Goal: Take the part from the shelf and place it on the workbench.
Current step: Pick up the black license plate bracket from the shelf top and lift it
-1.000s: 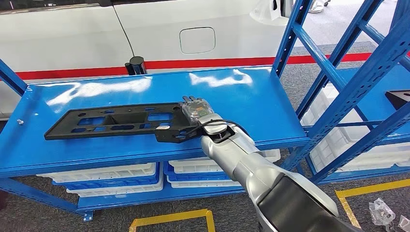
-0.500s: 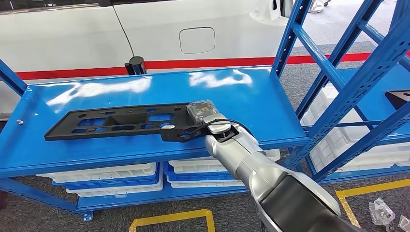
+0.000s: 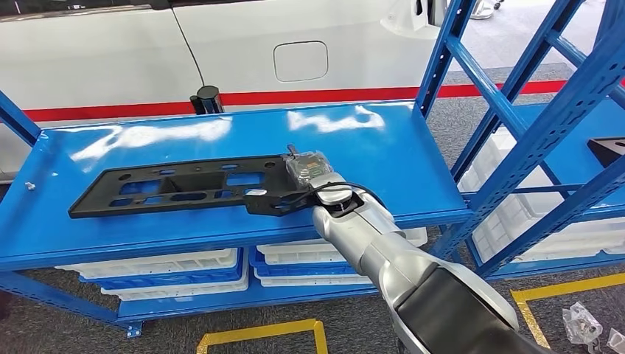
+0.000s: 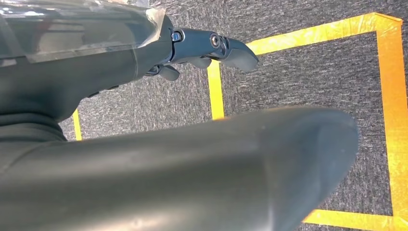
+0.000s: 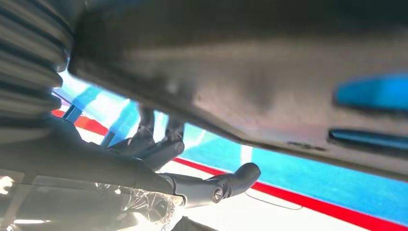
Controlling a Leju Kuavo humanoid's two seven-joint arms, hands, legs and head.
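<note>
A long flat black part (image 3: 184, 188) with several cut-outs lies lengthwise on the blue shelf (image 3: 383, 155). My right hand (image 3: 309, 168) grips the part's right end, its plastic-covered back facing up. In the right wrist view the part (image 5: 269, 82) runs close over the dark fingers (image 5: 216, 185), blurred. My left hand (image 4: 207, 43) hangs over the grey floor, holding nothing, its fingers apart from the thick thumb.
Blue uprights (image 3: 442, 66) stand at the shelf's right end, with a second rack to the right carrying a dark item (image 3: 608, 147). White bins (image 3: 169, 264) sit on the lower level. A white car (image 3: 295, 44) is behind. Yellow tape (image 3: 258, 332) marks the floor.
My right hand has stayed nearly in place, and so has the part's right end. The part's left end has barely moved.
</note>
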